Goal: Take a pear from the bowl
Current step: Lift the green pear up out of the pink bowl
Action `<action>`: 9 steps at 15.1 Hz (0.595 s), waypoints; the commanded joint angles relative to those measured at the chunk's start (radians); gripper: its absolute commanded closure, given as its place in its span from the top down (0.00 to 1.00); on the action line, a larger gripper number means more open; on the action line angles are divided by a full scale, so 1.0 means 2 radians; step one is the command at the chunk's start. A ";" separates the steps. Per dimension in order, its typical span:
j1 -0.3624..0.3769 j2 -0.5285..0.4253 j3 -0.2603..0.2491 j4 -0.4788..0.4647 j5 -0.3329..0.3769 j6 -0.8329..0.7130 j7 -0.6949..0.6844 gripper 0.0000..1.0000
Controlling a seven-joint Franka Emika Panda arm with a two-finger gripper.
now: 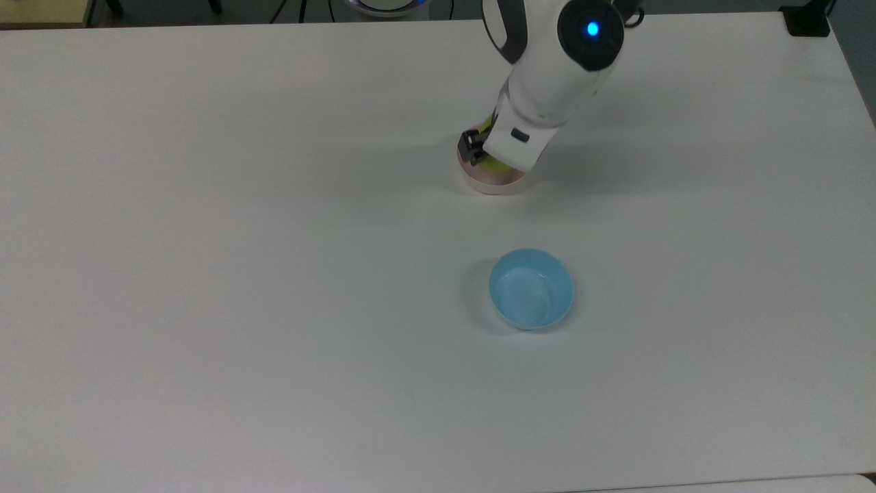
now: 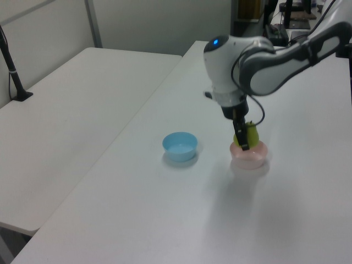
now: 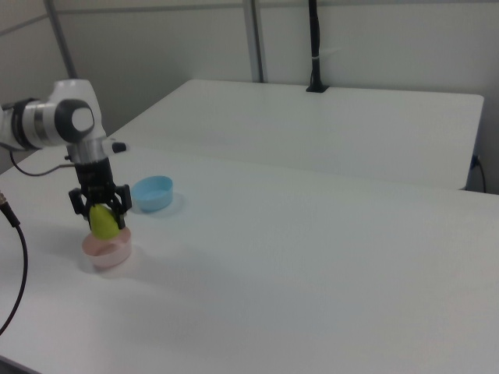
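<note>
The yellow-green pear hangs just above the pale pink bowl, clamped between the black fingers of my gripper. In the left view the pear sits a little over the bowl's rim with the gripper shut around it. From the top view the gripper and white wrist cover most of the bowl; a strip of pear peeks out beside the wrist.
A light blue bowl stands on the white table, below the pink bowl in the top view. A second white table lies beside this one in the left view. A black pole rises at the far table's back in the right view.
</note>
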State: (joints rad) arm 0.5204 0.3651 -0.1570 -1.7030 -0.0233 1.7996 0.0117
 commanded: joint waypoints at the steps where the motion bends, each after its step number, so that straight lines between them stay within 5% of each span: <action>1: -0.033 -0.034 0.001 0.019 0.011 -0.045 -0.014 0.31; 9: -0.173 -0.017 0.001 0.037 0.007 0.016 -0.062 0.35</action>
State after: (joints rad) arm 0.2243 0.3004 -0.1599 -1.6266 -0.0159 1.7792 -0.0779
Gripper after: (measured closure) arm 0.256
